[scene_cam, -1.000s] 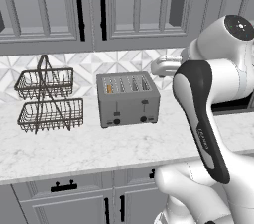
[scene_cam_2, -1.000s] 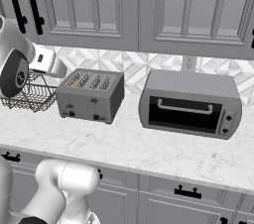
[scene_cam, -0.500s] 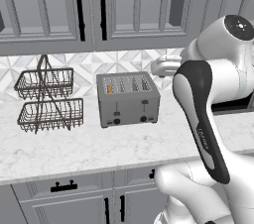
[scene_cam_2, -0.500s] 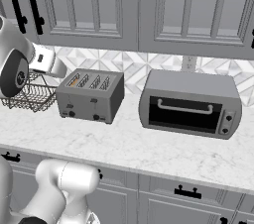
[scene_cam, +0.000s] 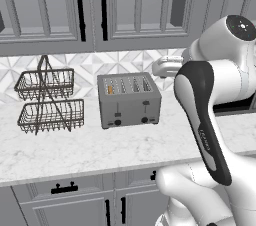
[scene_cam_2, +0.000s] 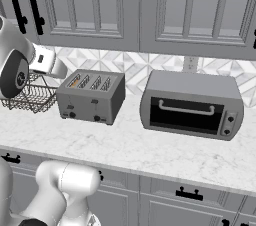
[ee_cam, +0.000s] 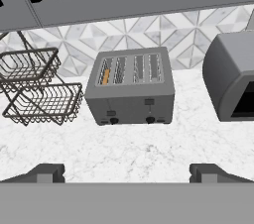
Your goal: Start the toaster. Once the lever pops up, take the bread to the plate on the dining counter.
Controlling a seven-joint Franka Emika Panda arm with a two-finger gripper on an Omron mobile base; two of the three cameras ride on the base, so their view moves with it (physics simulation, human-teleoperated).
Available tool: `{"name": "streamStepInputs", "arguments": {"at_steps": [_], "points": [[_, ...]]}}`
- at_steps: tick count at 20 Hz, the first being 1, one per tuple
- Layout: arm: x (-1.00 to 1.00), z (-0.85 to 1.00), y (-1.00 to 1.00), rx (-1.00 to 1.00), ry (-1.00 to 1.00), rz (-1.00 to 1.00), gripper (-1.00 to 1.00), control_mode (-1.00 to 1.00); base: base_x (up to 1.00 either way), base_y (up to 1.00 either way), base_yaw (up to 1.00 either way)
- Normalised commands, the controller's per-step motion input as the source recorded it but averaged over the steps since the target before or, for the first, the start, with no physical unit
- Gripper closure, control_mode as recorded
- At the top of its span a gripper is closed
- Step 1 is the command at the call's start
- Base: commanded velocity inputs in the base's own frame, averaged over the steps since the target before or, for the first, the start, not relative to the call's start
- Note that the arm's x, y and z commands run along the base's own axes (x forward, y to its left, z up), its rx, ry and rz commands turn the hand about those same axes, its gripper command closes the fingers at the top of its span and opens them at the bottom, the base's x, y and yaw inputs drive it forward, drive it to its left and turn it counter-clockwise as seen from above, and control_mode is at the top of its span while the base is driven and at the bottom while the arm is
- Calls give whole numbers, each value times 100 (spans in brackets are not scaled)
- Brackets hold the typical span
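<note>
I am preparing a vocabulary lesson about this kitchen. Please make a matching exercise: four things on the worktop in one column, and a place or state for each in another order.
Things:
1. toaster
2. bread
3. wire basket rack
4. toaster oven

Descriptions:
A. two tiers, nothing in them
B. orange slice down in an end slot
C. stands between the rack and the oven
D. dark glass door, shut

Pairs: 1-C, 2-B, 3-A, 4-D
</note>
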Motion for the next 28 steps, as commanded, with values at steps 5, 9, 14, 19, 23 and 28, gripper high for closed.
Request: {"name": "streamStepInputs", "arguments": {"at_steps": [5, 9, 14, 19, 23, 28], "points": [[0, 0, 0, 0, 0, 0, -100, -100, 0, 0, 0], [0, 0, 0, 0, 0, 0, -100, -100, 0, 0, 0], [0, 0, 0, 0, 0, 0, -100, -100, 0, 0, 0], [0, 0, 0, 0, 0, 0, -100, -100, 0, 0, 0], [0, 0, 0, 0, 0, 0, -100, -100, 0, 0, 0], [0, 0, 0, 0, 0, 0, -100, -100, 0, 0, 0]]}}
